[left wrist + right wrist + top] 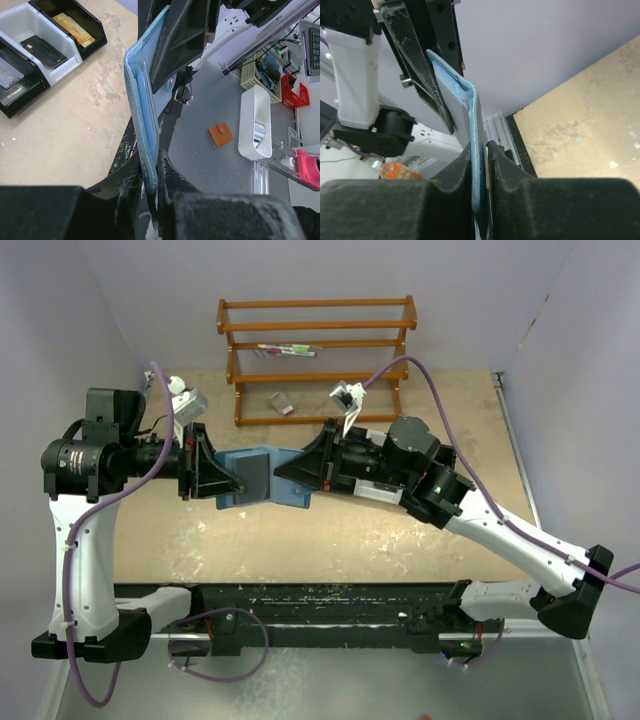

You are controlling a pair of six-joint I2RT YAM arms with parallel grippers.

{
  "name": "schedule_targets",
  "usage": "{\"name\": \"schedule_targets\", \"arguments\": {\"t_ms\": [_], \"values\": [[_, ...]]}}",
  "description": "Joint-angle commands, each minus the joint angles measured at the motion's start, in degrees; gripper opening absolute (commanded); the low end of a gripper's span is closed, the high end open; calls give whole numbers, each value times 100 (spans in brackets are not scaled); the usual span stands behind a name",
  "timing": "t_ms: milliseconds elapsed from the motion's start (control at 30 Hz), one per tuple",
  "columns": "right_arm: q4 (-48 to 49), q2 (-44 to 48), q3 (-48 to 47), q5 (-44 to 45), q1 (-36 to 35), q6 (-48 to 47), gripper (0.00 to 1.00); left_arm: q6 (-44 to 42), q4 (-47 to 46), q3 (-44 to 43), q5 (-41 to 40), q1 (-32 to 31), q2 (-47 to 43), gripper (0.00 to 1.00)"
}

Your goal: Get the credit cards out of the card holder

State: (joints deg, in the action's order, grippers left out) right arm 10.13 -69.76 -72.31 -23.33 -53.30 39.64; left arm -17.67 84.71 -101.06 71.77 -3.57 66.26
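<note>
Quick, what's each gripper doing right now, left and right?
Left gripper: shut on the card holder.
Right gripper: shut on the card holder's other end.

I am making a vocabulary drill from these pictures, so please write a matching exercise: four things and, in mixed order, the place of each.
1. card holder
2. wooden rack
3. orange-brown wallet
4. gold card

A. on grey surface beside white bin
B. far end of table
C. pinched by left gripper and right gripper
D. in black tray compartment

Pairs: 1-C, 2-B, 3-A, 4-D
</note>
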Motion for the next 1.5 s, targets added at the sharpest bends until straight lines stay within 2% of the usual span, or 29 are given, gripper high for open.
{"name": "schedule_targets", "arguments": {"t_ms": [0,67,167,267,600,833,1000,1300,1467], "values": [[150,129,-138,303,-56,29,8,-185,12,-193,343,-29,-49,5],[102,294,33,421,-58,68,0,-224,41,-188,383,-29,-44,15],[347,546,328,452,-57,308,0,-296,112,-195,489,-27,-39,30],[453,675,461,386,-50,329,0,-378,191,-213,592,-31,-32,38],[683,841,579,220,-49,353,0,-599,389,-234,839,-34,-24,36],[732,850,613,-18,-49,325,0,-684,389,-196,664,-30,-37,25],[831,891,613,-230,-46,325,0,-678,390,-291,830,-29,-49,17],[1014,847,615,-564,-49,374,0,-592,389,-363,990,-30,3,19],[978,871,630,-641,9,334,0,-554,389,-488,1173,-29,-61,29]]}}
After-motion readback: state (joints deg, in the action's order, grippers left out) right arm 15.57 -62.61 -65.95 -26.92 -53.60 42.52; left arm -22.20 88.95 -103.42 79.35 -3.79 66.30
